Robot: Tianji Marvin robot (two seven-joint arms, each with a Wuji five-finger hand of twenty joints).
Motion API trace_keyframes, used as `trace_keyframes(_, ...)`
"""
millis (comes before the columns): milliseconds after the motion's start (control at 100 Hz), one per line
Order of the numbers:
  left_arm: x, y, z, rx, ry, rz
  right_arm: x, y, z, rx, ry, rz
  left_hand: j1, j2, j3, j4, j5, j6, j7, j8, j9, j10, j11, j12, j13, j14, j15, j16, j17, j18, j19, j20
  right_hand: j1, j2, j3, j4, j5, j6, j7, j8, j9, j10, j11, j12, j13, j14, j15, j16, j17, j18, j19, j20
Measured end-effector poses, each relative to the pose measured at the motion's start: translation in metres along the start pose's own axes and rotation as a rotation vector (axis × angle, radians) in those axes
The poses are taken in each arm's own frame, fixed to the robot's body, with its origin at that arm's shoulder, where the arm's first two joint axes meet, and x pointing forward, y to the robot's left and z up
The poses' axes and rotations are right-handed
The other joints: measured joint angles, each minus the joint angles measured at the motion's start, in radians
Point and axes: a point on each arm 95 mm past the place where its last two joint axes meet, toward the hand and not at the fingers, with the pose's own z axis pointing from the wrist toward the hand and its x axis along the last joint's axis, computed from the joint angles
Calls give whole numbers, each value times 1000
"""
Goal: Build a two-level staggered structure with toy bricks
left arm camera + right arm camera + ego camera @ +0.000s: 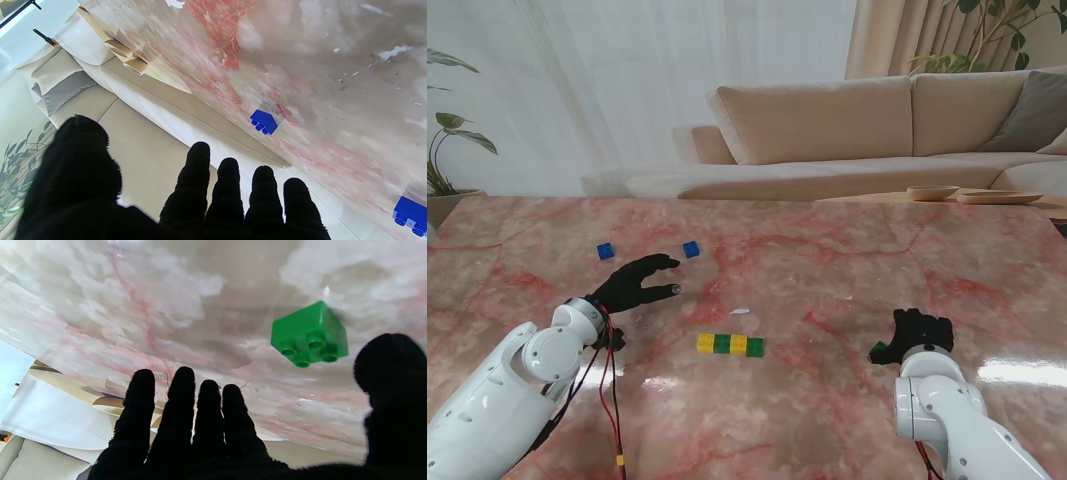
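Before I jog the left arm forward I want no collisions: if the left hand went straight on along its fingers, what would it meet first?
Probably the blue brick just beyond the left hand; its fingertips point that way. Depth is unclear, so it might pass over it.

Flat yellow-green brick row (730, 345), two blue bricks (605, 251) apart

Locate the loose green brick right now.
In the stand view the green brick sits on the table at my right, beside the right robot hand on its inner side, well right of the four-brick row.
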Motion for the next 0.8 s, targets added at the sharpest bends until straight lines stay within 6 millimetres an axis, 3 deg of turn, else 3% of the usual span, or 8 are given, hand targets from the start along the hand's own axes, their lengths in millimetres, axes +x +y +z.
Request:
trace_keyframes(220,0,0,-1,0,1,0,1,-12,5,38,-4,-6,0,0,0,0,0,0,0,0,0,0,0,0,0,0,0,0,0,0,0,0,0,-13,1,0,18,-20,60,75,47,-8,68,74,11,0,82,44,29,-9,77,31)
trace_keyframes(350,0,0,-1,2,2,2,2,-15,8,22,-6,-9,0,0,0,0,0,0,0,0,0,0,0,0,0,0,0,0,0,0,0,0,5,-20,-11,0,78,-55,121,152,155,-51,157,147,97,-27,182,100,78,-12,167,50)
trace_keyframes(490,1,-1,-1,0,4,5,3,-17,10,-48,2,8,0,0,0,0,0,0,0,0,0,0,0,0,0,0,0,0,0,0,-1,0,92,-28,-68,0,204,-151,228,247,296,-106,212,196,209,-48,250,138,141,-16,244,62)
trace_keyframes(700,2,0,-1,-3,8,5,6,-15,12,-55,15,4,0,0,0,0,0,0,0,0,0,0,0,0,0,0,0,0,0,0,-12,0,218,-12,-72,0,296,-167,271,269,460,-133,219,210,344,-68,295,164,227,-16,334,74)
trace_keyframes(800,4,0,-2,-2,11,5,7,-14,12,-55,17,8,0,0,0,0,0,0,0,0,0,0,0,0,0,0,0,0,0,0,-12,0,254,-9,-22,0,318,-174,275,267,500,-136,215,220,369,-69,297,176,250,-16,358,74)
